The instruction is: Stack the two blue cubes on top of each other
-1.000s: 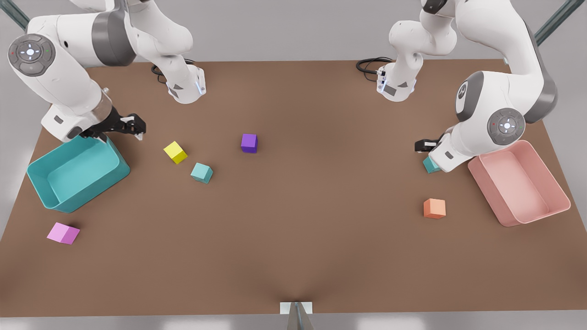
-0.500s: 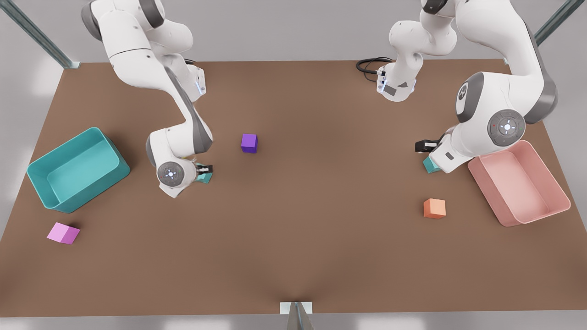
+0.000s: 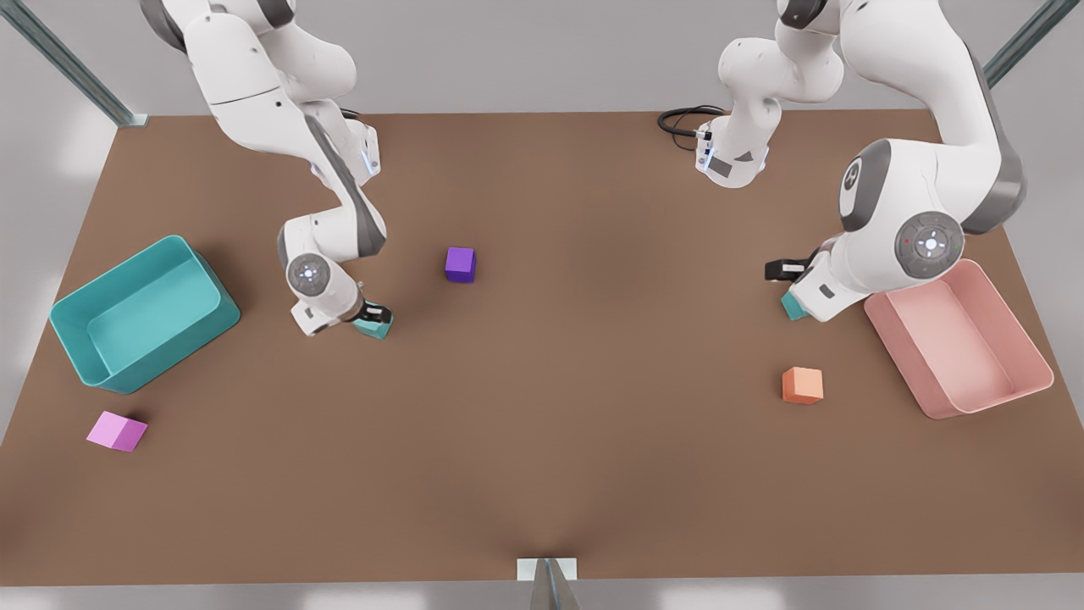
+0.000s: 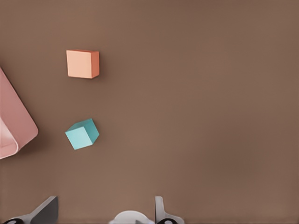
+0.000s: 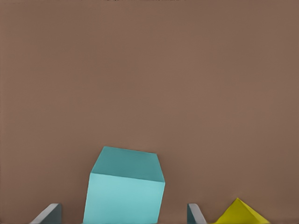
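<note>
teal cube [image 5: 125, 186] sits between the right tool's [image 3: 373, 317] spread fingers on the tabletop [image 3: 576, 424], front view's left. left tool [image 4: 105, 211] is apart, its cube [image 4: 82, 133] near. risk: yellow cube [image 5: 239, 213] close by, could get nudged.

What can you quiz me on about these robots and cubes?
1. True or false: the right end effector has a finger on each side of a blue cube.
2. Fill in: the cube nearest the teal bin is coloured ___.
3. The left end effector is: A) open over bare table; B) shut on an orange cube; C) inside a pink bin.
Key: 1 true; 2 pink; 3 A.
</note>
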Robot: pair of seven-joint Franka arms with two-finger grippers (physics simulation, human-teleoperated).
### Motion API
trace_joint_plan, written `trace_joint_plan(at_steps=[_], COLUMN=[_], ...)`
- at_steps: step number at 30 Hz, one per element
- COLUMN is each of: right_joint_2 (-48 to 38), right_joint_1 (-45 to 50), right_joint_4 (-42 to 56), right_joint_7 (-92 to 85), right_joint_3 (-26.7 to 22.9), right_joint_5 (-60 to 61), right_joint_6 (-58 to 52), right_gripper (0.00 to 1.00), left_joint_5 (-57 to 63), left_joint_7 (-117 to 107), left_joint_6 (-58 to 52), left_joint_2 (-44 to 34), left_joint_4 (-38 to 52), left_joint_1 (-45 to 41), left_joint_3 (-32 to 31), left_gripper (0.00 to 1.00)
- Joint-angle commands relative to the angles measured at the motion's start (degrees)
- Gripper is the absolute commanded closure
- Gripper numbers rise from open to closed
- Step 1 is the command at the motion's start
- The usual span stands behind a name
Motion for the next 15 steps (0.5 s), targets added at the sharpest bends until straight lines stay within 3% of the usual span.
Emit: trace_joint_plan(at_steps=[1, 15], right_joint_2=[0.07, 5.25], right_joint_1=[-0.01, -0.09], right_joint_4=[-0.61, -3.69], right_joint_7=[16.41, 17.81], right_joint_3=[0.05, 0.05], right_joint_5=[0.12, 0.47], right_joint_6=[4.93, 10.82], right_gripper=[0.0, 0.0], left_joint_5=[0.03, 0.12], left_joint_7=[-0.21, -0.03], left_joint_6=[-0.9, -0.81], left_joint_2=[-0.02, 1.83], left_joint_4=[0.0, -0.09], left_joint_1=[-0.05, 0.12], left_joint_3=[0.0, 0.0], left_gripper=[0.0, 0.0])
